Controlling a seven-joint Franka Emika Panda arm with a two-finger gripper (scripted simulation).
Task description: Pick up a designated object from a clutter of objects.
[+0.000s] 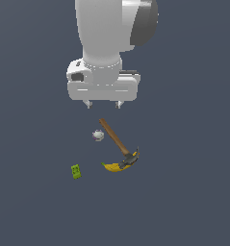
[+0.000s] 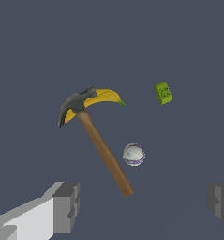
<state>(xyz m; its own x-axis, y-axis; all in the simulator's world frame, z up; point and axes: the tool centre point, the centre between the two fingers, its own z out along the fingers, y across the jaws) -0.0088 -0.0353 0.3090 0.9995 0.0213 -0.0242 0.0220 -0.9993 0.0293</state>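
One single arm is working here, and its tool [image 1: 103, 104] is hanging above the dark grey desk [image 1: 193, 192] with its two fingers spread wide and nothing between them. The long claw hammer with a brown wooden handle and dark grey metal head [image 1: 117, 141] is lying flat just below the tool in the exterior view, handle end nearest the fingertips and long axis slanting away toward the exterior view's right. Its head is resting against or over the curved yellow banana [image 1: 114, 166]; the pictures are not telling me which. A small whitish ball [image 1: 98, 135] is sitting just beside the handle, apart from it, and a tiny bright green block [image 1: 76, 171] is lying well apart. Judging from the wrist view, the handle [image 2: 105, 153] is running at a slant between the open fingers, so the coming move is likely needing a wrist turn to close across the shaft while avoiding the ball.
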